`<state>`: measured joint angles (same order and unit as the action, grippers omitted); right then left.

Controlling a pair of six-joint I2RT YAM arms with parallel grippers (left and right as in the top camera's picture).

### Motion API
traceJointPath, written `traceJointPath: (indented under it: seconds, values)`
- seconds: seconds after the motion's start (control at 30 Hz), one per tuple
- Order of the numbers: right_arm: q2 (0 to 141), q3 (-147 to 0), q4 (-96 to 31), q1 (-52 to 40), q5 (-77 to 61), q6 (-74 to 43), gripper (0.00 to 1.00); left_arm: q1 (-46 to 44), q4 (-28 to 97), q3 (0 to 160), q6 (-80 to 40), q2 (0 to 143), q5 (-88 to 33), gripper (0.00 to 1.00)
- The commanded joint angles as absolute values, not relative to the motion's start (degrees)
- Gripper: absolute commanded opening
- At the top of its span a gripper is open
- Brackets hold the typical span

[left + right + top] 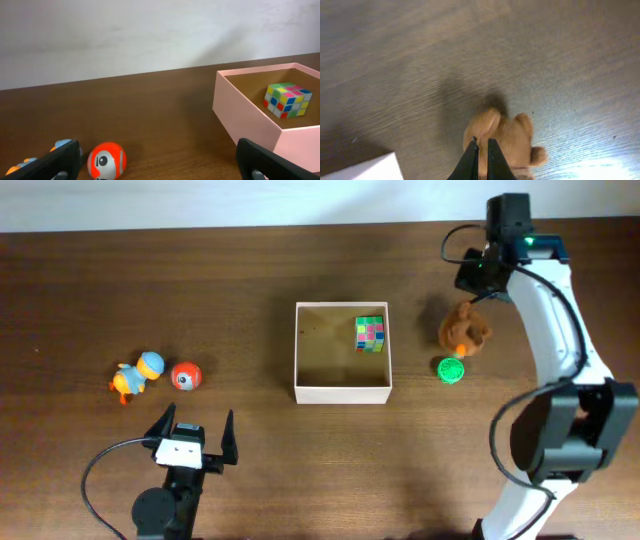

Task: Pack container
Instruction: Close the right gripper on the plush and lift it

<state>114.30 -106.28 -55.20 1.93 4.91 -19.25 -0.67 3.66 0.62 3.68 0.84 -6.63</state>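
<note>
Reading the table [300, 480] left to right. A blue-and-orange duck toy [137, 373] and a red ball [186, 375] are lying just beside each other at the far left, both outside the box. The left gripper [199, 418] is hovering near them with its jaws spread wide and nothing between them. My read: it's standing still near the ball, which is showing low between the fingers in the left wrist view.

The container [343, 392] is sitting mid-table, well apart from both toy groups. It's holding one item only, a multicoloured puzzle cube [371, 334], which is resting on the tan floor in the far right corner – the rest of the floor is showing bare.

Right of the box, a brown plush toy [464, 328] is lying near a green ball [451, 370], neither packed. The right gripper [481, 141] is pointing down at the plush with its jaws clenched together. The wrist view is blurring, so I'm not calling whether any fur is pinched. I'm judging the job as early – one toy in, four out.
</note>
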Motion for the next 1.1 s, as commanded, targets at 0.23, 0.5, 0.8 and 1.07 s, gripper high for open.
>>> traceJointPath:
  seconds: [0.23, 0.5, 0.8, 1.07]
  values:
    - [109.97, -107.02, -56.18, 1.56, 2.11, -13.98, 0.04, -0.34, 3.97, 0.51, 4.8, 0.34, -6.66, 0.99]
    - [110.0, -107.0, -66.54, 3.18, 3.6, -20.43, 0.3, -0.34, 3.97, 0.51, 4.8, 0.34, -6.66, 0.99]
    - [110.1, -102.87, -67.33, 4.62, 4.49, -13.06, 0.68, -0.34, 3.97, 0.51, 4.8, 0.34, -6.66, 0.99]
    - [111.07, -90.8, -57.21, 4.64, 5.3, -13.54, 0.69, -0.34, 3.97, 0.51, 4.8, 0.34, -6.66, 0.99]
